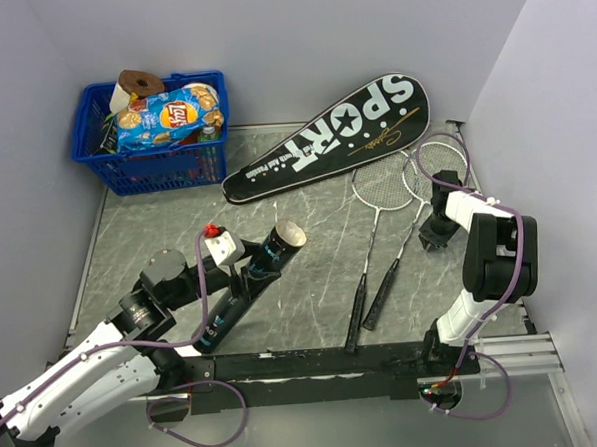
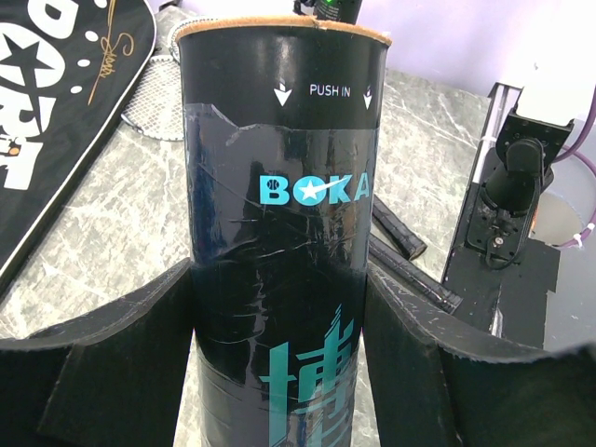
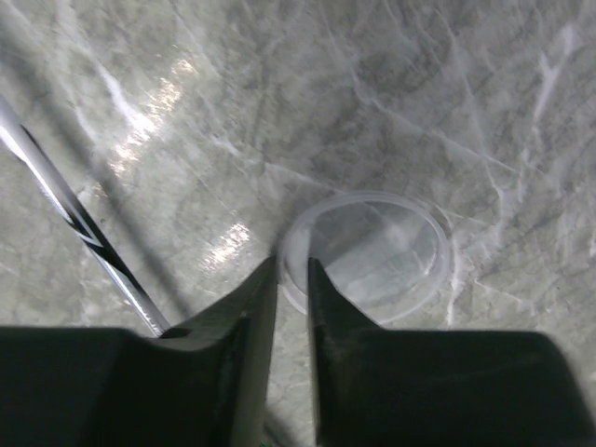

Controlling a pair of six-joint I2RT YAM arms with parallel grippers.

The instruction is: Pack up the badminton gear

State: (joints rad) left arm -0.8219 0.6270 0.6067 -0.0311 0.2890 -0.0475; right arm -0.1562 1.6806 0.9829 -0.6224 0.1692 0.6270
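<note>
- L gripper [image 2: 279, 279]: clamped on dark tube [image 2: 279, 130], pads flat vs both sides of the body. Tube's far end is ahead of claw: tan rim, no cap on it.
- R gripper [image 3: 291, 267]: jaws nrly together, thin slit btwn them, rim of clear lid [image 3: 377, 256] right at the tips. Can't tell if rim is actually pinched.
- Risk 1: lid lies flat on table [image 3: 419, 84], thin + slick. Tips cd skate over rim or flick it away, so no grip.
- Risk 2: racket shaft [image 3: 65, 209] just L of R claw. A sideways drag cd knock it.
- Risk 3: tube uncapped. If L claw tips it mouth-down, anything inside cd slide out.
- Tube contents: not visible. No shuttlecocks seen anywhere.
- Cover [image 1: 329, 137]: flat on table beyond both claws, inside not visible. Both rackets [image 1: 357, 316] lie outside it, btwn the claws.
- Blue basket [image 1: 146, 171], well beyond L claw: snack bag, a brown roll, other packaged items, not gear.
</note>
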